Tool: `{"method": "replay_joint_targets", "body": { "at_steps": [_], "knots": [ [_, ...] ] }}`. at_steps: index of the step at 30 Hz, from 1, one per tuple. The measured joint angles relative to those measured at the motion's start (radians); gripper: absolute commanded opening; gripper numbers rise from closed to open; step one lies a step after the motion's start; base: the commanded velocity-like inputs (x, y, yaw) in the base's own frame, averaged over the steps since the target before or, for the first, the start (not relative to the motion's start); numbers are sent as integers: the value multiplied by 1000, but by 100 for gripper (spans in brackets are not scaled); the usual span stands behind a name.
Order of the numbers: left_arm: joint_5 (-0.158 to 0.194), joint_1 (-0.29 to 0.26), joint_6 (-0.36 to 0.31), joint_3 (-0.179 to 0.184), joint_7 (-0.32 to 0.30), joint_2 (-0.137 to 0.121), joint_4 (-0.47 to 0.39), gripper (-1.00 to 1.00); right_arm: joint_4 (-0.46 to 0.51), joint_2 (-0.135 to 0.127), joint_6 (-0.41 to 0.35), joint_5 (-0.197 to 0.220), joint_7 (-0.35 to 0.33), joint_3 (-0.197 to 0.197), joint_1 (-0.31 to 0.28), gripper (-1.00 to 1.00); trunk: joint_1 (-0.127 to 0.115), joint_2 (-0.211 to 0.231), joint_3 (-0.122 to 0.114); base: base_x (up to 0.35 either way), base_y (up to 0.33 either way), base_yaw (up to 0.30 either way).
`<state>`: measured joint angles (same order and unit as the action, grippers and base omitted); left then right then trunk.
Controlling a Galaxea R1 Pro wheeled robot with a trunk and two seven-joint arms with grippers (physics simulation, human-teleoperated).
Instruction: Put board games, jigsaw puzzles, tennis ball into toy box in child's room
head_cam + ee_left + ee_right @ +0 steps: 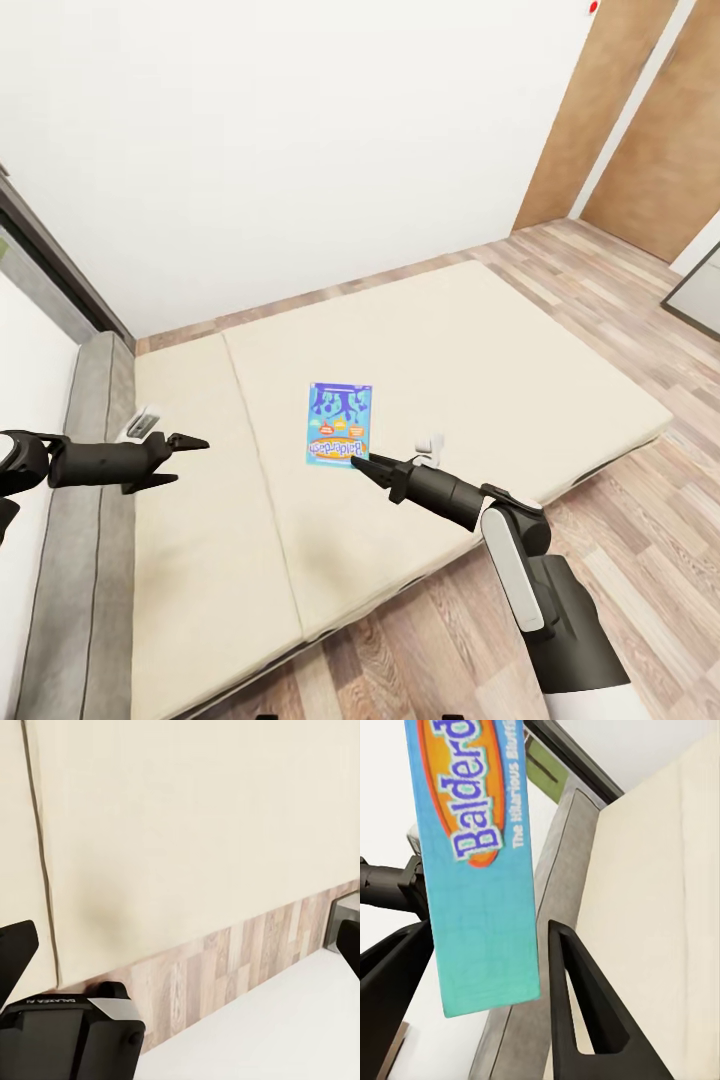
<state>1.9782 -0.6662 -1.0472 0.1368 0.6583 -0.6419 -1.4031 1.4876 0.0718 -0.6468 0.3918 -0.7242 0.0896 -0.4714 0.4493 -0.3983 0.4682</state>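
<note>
Now, line by line:
Room: white walls; wood-plank floor (620, 330); brown door panels (650, 120) at far right.
Bed (450, 340): wide cream mattress with a lengthwise seam; grey headboard strip (90, 500) along its left side.
Blue game (339, 423): small blue cartoon-printed box, seen in the head view over the middle of the bed, just right of the seam; in the right wrist view (480, 870) hangs between the two fingers, lifted clear of the mattress, lettering "Balderd..." on an orange oval.
Right gripper (358, 463): at the box's near edge; fingers (585, 1020) set one on each side of the box edge, clamped on it as far as the wrist view shows.
Left gripper (185, 460): over the left part of the bed near the headboard; spread apart, holding nothing; dark fingers (15, 952) wide at the frame edges in the left wrist view, mattress (187, 832) and floor planks (225, 967) beyond.
Small white items: one (140, 422) by the left gripper, one (430, 445) by the right; too small to identify.
</note>
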Motion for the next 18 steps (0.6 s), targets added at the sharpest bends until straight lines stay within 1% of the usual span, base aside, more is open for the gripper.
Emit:
{"method": "replay_joint_targets", "body": {
  "at_steps": [5, 12, 18],
  "knots": [
    [0, 0, 0, 0, 0, 0, 0, 100, 0, 0, 0, 0, 0, 0, 0, -100, 0, 0, 0, 38, -46, 8],
    [0, 0, 0, -2, -1, 0, 0, 100, 0, 0, 0, 0, 0, 0, 0, -100, 0, 0, 0, 3, -10, 147],
    [0, 0, 0, -2, 0, 0, 0, 100, 0, -1, 0, 0, 0, 0, 0, -100, 0, 0, 0, 0, -56, 43]
  ]
}}
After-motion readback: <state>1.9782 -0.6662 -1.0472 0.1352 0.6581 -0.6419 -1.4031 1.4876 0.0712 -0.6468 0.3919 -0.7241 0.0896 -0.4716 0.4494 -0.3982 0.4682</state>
